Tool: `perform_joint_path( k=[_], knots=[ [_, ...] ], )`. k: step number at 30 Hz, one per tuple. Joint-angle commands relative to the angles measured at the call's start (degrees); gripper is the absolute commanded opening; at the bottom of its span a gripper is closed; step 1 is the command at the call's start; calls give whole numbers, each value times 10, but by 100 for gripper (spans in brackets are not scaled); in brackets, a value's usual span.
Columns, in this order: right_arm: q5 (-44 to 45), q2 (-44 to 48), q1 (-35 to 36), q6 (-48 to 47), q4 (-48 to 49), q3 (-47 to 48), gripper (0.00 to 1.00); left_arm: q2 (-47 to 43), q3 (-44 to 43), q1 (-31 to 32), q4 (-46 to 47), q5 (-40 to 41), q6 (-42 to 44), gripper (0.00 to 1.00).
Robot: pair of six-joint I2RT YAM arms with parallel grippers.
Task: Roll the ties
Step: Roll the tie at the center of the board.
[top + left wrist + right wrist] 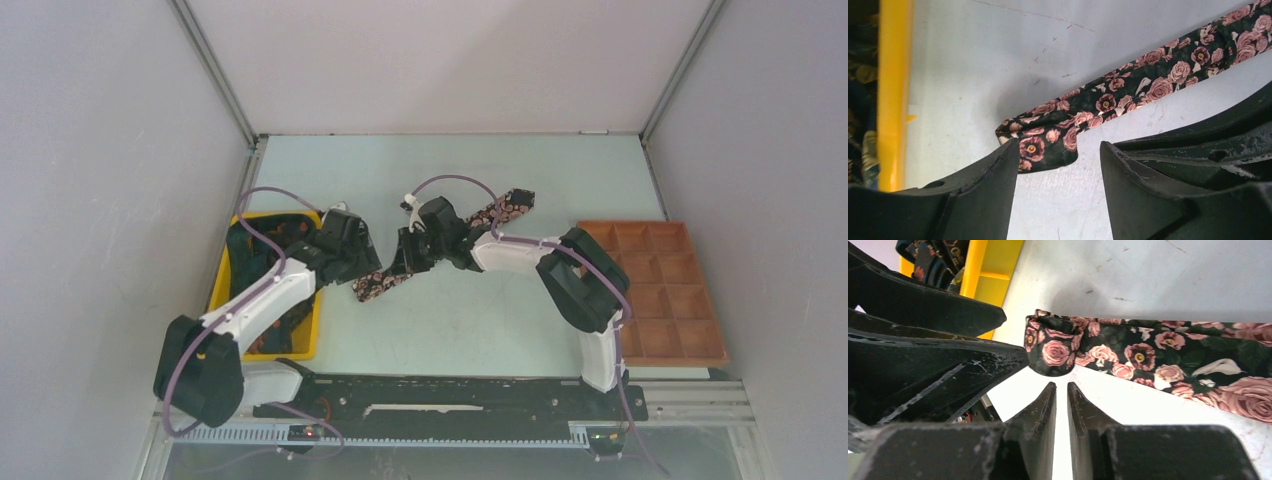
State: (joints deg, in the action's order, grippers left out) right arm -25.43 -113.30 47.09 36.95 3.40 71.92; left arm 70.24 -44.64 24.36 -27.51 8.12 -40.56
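Two fingers, left gripper (1059,146): the black fingers stand wide apart. The curled end of the tie lies below the gap. It is clear of the left finger, and it is not squeezed.
Two fingers, right gripper (1060,386): the black fingers are almost together, with only a thin slit between them. Nothing is in the slit. The tips point at the curled end from just beside it.
Curled end (1053,351): one small, loose roll of cloth at the tip of the tie. It sits on the table between the two grippers.
Tie: a long thin black cloth tie with pink roses (1148,352). It lies flat on the table and slants away from the curl toward the back right, under the right arm.
Bin: a yellow plastic box (265,352) just left of the left gripper, with more dark ties (250,262) piled inside.
Tray: a brown tray with small square pockets (670,360), on the right side, well apart from the tie.
Table: a pale green flat top (480,320).
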Motion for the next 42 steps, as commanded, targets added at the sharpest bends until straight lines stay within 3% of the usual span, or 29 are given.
perform_joint_path(
  k=[1,13,19,42],
  knots=[
    [-8,39,15,8,38,2,18,-70,24,-7,0,48,-5,66],
    [-11,-7,42,7,-1,70,19,-236,152,-10,33,106,-12,64],
    [-9,-40,49,2,-22,105,19,-288,211,-10,80,81,-13,65],
    [-8,-84,25,-4,-21,96,17,-231,241,-20,166,27,-8,65]
  ],
)
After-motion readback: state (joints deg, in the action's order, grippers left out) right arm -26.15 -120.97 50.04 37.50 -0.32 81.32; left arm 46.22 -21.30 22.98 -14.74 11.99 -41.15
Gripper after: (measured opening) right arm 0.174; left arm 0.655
